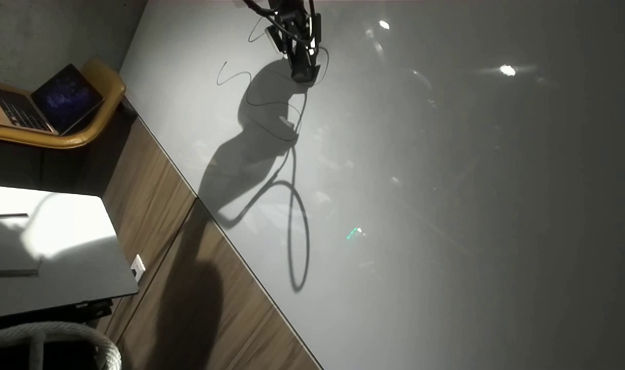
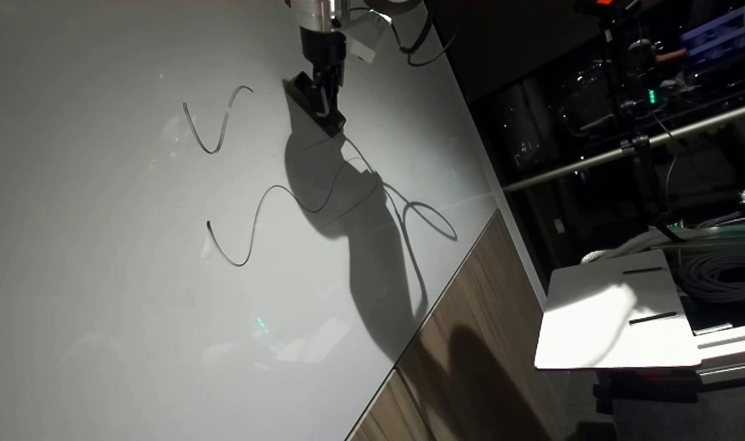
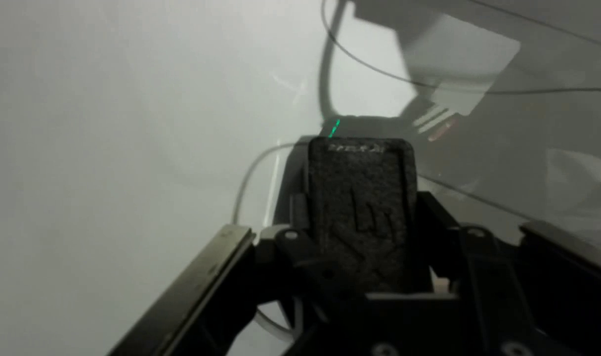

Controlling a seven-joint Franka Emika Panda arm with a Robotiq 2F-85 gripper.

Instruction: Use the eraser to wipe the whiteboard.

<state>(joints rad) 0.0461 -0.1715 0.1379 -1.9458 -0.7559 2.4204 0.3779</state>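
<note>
The whiteboard (image 1: 446,205) fills most of both exterior views, glossy pale grey. Thin dark marker lines run over it: a U-shaped stroke (image 2: 210,150) and a longer wavy line (image 2: 277,186), part of which lies in the arm's shadow. My gripper (image 3: 362,212) is shut on the eraser (image 3: 355,173), a dark oblong block gripped by its long sides, its far end sticking out beyond the fingers (image 3: 299,211). In an exterior view the eraser (image 2: 302,93) sits tilted at the board's upper part, very close to the surface; whether it touches cannot be told.
Wood-grain panels (image 1: 261,313) border the board's lower edge. A laptop (image 1: 68,100) rests on a yellow chair (image 1: 102,82). A pale tabletop (image 1: 86,272) stands near the panels, with rope (image 1: 66,329) below it. Cables hang beside the arm, and a dark shadow (image 2: 372,257) falls across the board.
</note>
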